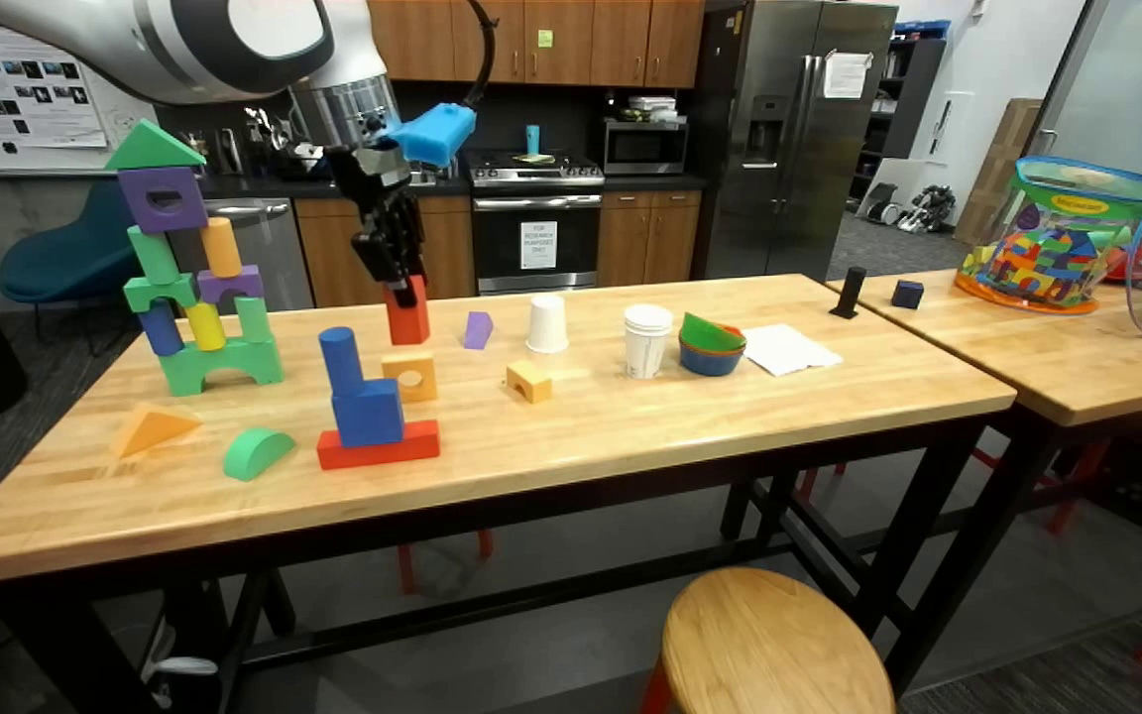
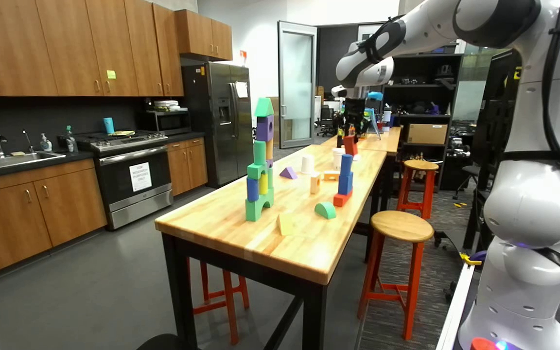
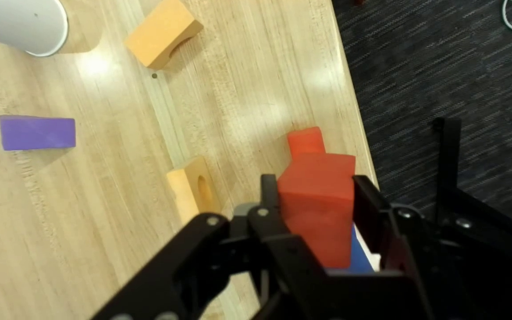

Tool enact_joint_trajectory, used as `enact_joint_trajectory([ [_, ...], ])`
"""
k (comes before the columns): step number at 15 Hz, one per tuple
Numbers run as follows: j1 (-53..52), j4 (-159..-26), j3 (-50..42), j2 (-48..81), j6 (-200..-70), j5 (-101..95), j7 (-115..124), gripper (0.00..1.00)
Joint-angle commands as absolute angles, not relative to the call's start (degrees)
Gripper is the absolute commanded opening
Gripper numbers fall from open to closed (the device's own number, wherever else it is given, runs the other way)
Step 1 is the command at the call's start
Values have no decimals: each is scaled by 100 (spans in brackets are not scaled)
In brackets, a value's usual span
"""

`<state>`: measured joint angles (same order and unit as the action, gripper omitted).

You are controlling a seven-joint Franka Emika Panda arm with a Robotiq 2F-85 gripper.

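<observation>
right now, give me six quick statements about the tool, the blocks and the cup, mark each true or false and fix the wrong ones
1. The tool grips a red block. True.
2. A green triangle tops the tall tower. True.
3. The blue cylinder lies on its side. False: the blue cylinder stands on end on a blue block.
4. The green half-circle sits on the tall tower. False: the green half-circle is on the table.
5. A white cup stands upside down on the table. True.
6. The blue block rests directly on the table. False: it rests on a long red bar.
</observation>
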<state>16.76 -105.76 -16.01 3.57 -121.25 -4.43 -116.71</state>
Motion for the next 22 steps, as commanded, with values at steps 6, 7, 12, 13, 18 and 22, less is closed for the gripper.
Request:
enact_joint_trajectory([
  [6,1700,-10615,-1533,303,-12221,-178,-12246,19],
  [7,1705,-10620,-1535,306,-12243,-104,-12346,19],
  [12,1715,-10664,-1548,310,-12406,129,-12691,19],
  [13,1712,-10690,-1550,305,-12439,100,-12687,19],
  [18,1736,-10808,-1567,291,-12513,94,-12727,19],
  [22,1741,-10923,-1589,286,-12556,65,-12721,19],
])
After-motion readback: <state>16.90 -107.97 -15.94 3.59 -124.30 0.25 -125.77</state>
